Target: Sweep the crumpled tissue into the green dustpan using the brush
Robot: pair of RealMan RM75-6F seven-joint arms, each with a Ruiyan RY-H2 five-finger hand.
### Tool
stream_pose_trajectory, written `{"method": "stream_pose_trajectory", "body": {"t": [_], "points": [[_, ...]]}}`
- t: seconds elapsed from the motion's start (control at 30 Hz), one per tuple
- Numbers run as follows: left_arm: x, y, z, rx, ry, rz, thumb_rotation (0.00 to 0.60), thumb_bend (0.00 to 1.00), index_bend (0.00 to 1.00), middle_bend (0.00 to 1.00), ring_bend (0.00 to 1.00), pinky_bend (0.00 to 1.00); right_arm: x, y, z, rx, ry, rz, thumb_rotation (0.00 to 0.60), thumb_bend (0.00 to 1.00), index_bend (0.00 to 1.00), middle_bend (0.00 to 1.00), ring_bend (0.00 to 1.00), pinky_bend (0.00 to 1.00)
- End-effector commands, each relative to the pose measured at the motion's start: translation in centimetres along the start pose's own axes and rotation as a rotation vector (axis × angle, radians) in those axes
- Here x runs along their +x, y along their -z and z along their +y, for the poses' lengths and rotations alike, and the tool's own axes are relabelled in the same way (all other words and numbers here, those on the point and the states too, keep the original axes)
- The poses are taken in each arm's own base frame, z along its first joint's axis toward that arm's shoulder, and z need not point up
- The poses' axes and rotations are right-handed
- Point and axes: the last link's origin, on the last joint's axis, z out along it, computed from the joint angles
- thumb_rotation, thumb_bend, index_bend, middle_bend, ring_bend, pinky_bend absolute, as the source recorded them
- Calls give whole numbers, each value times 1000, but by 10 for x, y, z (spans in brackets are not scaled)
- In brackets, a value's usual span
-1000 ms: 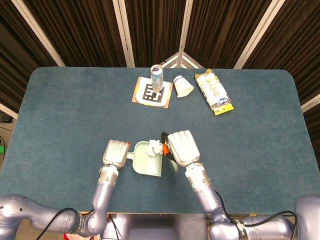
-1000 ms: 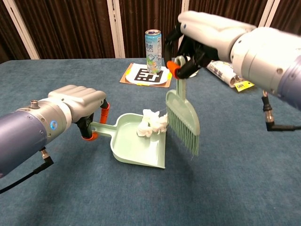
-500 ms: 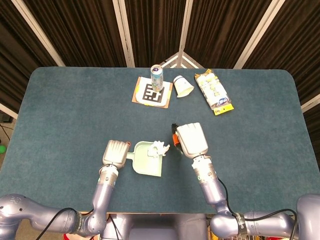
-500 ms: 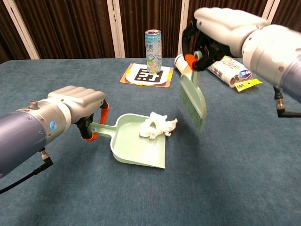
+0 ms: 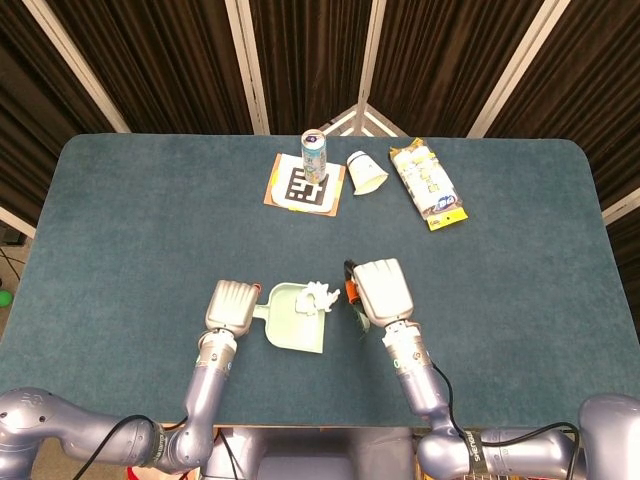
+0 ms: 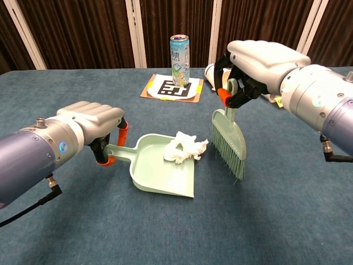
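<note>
Green plastic fills both of your hands: your left hand [image 6: 91, 122] is wrapped around the handle of the green dustpan [image 6: 160, 171], fingers curled closed over it, with the pan lying flat on the blue table [image 6: 66, 221] and its open mouth facing your right side. Your right hand [image 6: 259, 63] grips the brush [image 6: 229, 141] by its handle, fingers closed around it near the orange collar, and the bristles hang downward, tilted a little, just beside the pan's mouth. The crumpled tissue [image 6: 185, 148] sits on the far right edge of the dustpan's tray, partly over the rim, between the pan and the bristles; from the chest view the brush is near it but apart from it. From the head view, you see the tissue [image 5: 320, 297] at the pan's upper right corner, close to your right hand [image 5: 382, 292]. Further back, a drink can [image 6: 179, 52] stands on a marker card [image 6: 174, 88], with a tipped paper cup [image 5: 366, 172] and a yellow snack packet [image 5: 428, 183] to its right.
</note>
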Motion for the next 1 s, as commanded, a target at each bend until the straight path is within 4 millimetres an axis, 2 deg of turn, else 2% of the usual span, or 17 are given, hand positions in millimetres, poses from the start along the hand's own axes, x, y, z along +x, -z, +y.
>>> {"method": "stream_pose_trajectory", "body": {"t": [0.03,0.53,0.87,1.0], "points": [[0,0,0,0,1,0,600,584,570,996,970,1000,-2,1,3,-7,-3,-13,600,1000,869,810,812,1000],[-1,0,1,0,-1,-1,600,584,569,996,970,1000,-17,8,17,-48,-23,-54,600,1000,868,809,807,1000],[-3,0,3,-3,-1,-4,600,585,569,996,970,1000,-25,12,9,-32,-33,-87,600,1000,868,809,807,1000],[-5,0,3,-3,-2,-6,600,585,569,996,970,1000,-27,14,4,-17,-53,-86,600,1000,875,810,836,1000]]}}
